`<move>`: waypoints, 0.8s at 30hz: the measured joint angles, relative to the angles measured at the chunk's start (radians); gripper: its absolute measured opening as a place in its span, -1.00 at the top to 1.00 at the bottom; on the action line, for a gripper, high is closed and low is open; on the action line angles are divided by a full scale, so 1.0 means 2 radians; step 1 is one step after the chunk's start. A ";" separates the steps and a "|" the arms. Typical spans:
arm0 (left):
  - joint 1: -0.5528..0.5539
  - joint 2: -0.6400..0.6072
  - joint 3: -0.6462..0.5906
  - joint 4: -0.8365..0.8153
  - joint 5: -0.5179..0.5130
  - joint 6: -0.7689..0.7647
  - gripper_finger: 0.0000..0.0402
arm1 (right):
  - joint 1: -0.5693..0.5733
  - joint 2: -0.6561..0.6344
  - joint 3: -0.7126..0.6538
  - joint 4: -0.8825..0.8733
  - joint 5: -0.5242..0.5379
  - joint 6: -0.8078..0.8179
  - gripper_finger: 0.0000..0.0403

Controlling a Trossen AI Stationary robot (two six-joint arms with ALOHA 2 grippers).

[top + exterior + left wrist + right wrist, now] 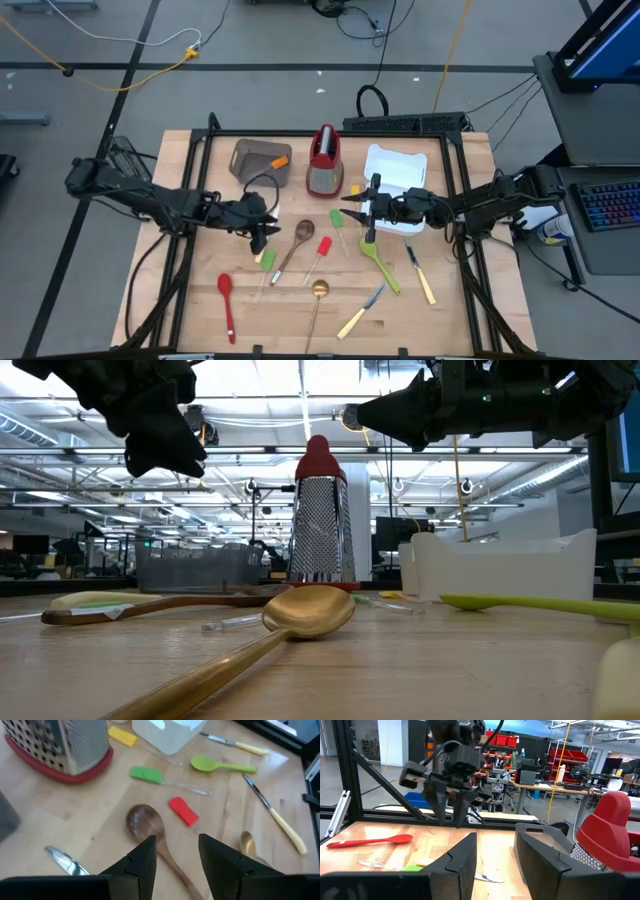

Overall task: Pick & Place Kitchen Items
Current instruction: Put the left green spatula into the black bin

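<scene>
- Now the left gripper hangs in the air with its two fingers a little apart, and nothing is between them.
- Right under it, the wooden spoon lies flat on the table.
- Just beside the wooden spoon's bowl lie a red spatula and a green spatula.
- On the far side of the wooden spoon from the grater, the gold spoon and a red spoon lie near the table's front edge.
- The right gripper is up in the air too, open and empty, just beside the white tray.
- Near it, well apart from the wooden spoon, lie a green spoon and a yellow-handled knife.
- The brown bin stands beside the grater.
</scene>
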State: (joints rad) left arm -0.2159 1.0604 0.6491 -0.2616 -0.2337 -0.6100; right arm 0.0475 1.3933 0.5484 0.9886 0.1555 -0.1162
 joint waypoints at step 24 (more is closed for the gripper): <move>-0.108 0.159 0.000 -0.014 0.001 -0.216 0.24 | 0.000 0.000 0.000 -0.030 0.000 0.000 0.34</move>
State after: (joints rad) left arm -0.4323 1.3782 0.6495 -0.2890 -0.2325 -1.0416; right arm 0.0479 1.3937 0.5480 0.9291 0.1555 -0.1162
